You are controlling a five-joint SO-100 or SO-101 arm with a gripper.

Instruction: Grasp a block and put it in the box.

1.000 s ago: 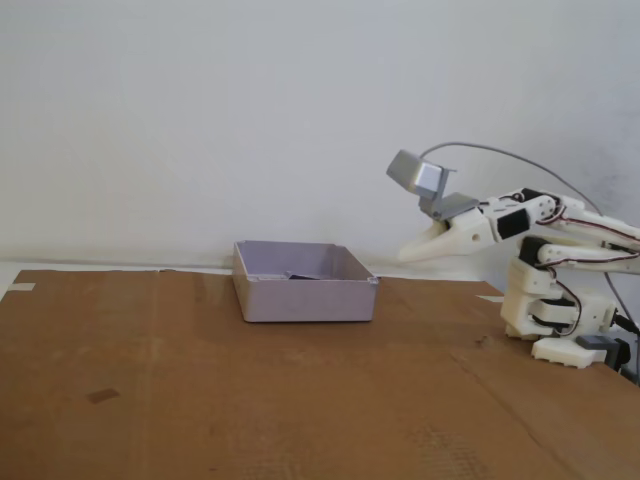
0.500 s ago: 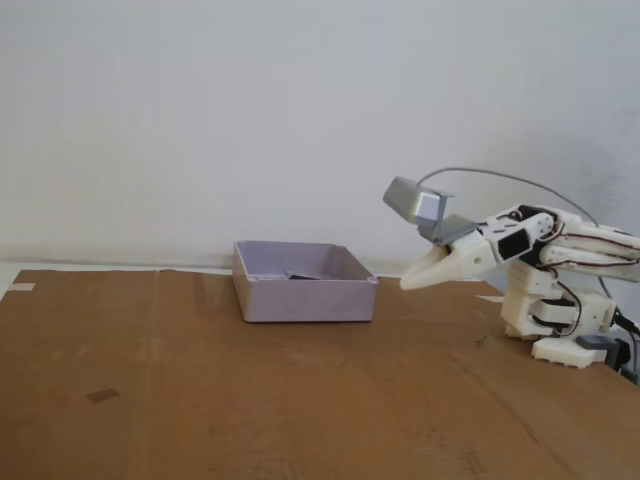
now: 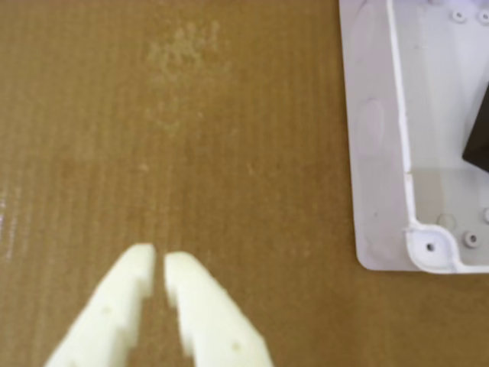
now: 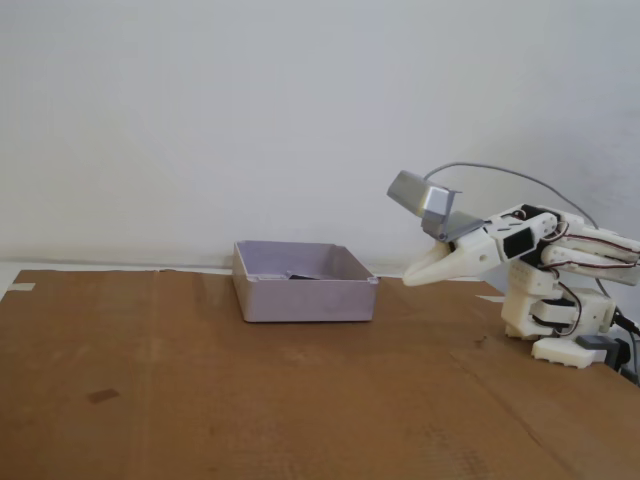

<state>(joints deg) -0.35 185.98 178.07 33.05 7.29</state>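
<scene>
The pale lavender-grey box [image 4: 305,297] stands on the brown cardboard in the fixed view, and its near corner and wall [image 3: 374,153] fill the right side of the wrist view. Inside it lies the black block [image 3: 477,141], cut off by the wrist view's right edge; in the fixed view the block [image 4: 303,275] is only a dark sliver above the box's front wall. My white gripper [image 4: 410,279] hovers to the right of the box, apart from it and pointing down towards it. In the wrist view the gripper [image 3: 159,260] is shut, with only a thin slit between its fingers and nothing held.
The arm's base [image 4: 560,320] is at the right end of the cardboard sheet [image 4: 250,390]. A grey camera block [image 4: 420,195] rides above the gripper, with a cable arching back. A white wall stands behind.
The gripper has dipped lower and drawn slightly back towards the base over the last second. Box and block have not moved.
</scene>
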